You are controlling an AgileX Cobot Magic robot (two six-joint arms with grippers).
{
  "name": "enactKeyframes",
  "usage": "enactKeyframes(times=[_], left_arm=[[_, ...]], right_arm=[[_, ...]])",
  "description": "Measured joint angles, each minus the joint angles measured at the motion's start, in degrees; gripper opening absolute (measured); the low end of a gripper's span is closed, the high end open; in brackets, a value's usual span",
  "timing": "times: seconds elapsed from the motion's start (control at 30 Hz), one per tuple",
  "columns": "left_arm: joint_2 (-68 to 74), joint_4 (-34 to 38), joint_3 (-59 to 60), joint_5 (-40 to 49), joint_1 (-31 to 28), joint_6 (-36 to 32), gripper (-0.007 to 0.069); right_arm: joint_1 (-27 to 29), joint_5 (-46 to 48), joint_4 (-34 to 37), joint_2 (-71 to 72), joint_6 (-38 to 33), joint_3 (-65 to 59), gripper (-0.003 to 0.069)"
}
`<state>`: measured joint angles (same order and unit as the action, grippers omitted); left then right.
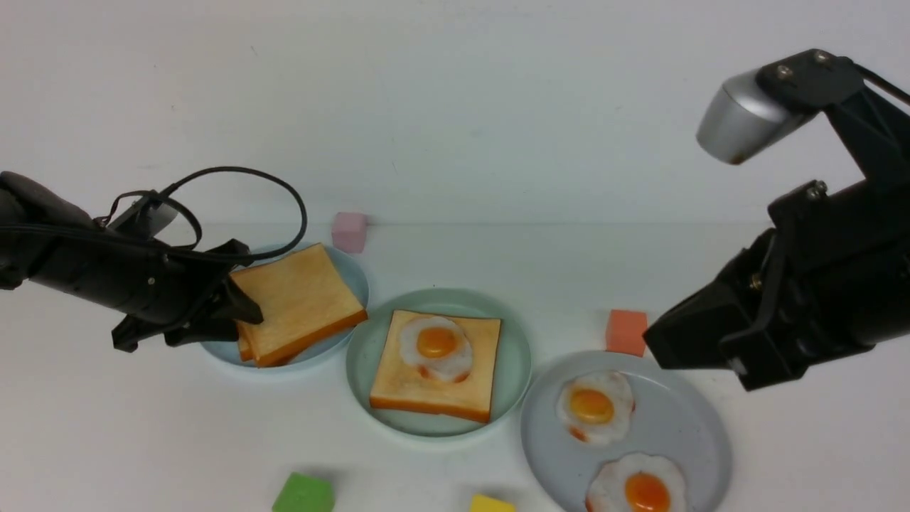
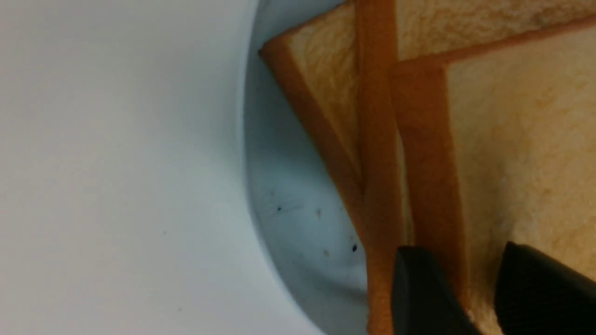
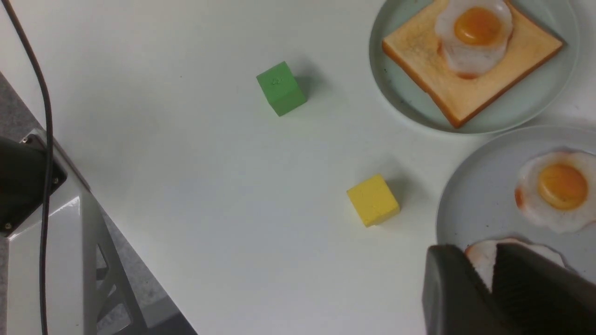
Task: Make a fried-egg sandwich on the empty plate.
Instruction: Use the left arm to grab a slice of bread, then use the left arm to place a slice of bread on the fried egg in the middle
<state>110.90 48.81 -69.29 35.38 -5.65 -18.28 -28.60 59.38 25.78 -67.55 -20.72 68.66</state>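
Note:
The mint-green plate sits in the middle and holds one toast slice with a fried egg on top; both also show in the right wrist view, toast and egg. My left gripper is closing on the near-left edge of the top toast slice on the pale blue plate. In the left wrist view the gripper's fingers straddle that slice's crust, and more toast lies beneath it. My right gripper hangs part open and empty above the grey plate's edge.
The speckled grey plate at front right holds two more fried eggs. Small cubes lie about: pink at the back, orange by the grey plate, green and yellow at the front edge.

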Motion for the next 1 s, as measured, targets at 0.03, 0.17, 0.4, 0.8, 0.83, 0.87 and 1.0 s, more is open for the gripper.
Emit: enactKeyframes(times=[0.03, 0.17, 0.4, 0.8, 0.83, 0.87, 1.0], left_arm=[[0.0, 0.09, 0.0, 0.0, 0.0, -0.2, 0.021], [0.0, 0.06, -0.04, -0.03, 0.0, -0.37, 0.0162], [0.0, -0.96, -0.24, 0.4, 0.0, -0.42, 0.0024], [-8.02, 4.77, -0.32, 9.86, 2.05, -15.75, 0.0007], [-8.5, 6.19, -0.32, 11.51, 3.34, -18.08, 0.0007], [-8.56, 7.22, -0.32, 12.56, 4.69, -19.87, 0.0007], [-7.61, 7.4, -0.36, 12.77, 10.4, -22.32, 0.0007]], right_arm=[[0.0, 0.0, 0.0, 0.0, 0.0, 0.0, 0.0169], [0.0, 0.0, 0.0, 0.0, 0.0, 0.0, 0.0176], [0.0, 0.0, 0.61, 0.02, 0.0, 0.0, 0.0185], [0.0, 0.36, 0.67, 0.08, 1.98, 0.0, 0.0225], [0.0, 0.42, 0.67, 0.08, 2.13, 0.0, 0.0228], [0.0, 0.42, 0.67, 0.08, 2.19, 0.0, 0.0231], [0.0, 0.88, 0.67, 0.08, 2.38, 0.0, 0.0237]])
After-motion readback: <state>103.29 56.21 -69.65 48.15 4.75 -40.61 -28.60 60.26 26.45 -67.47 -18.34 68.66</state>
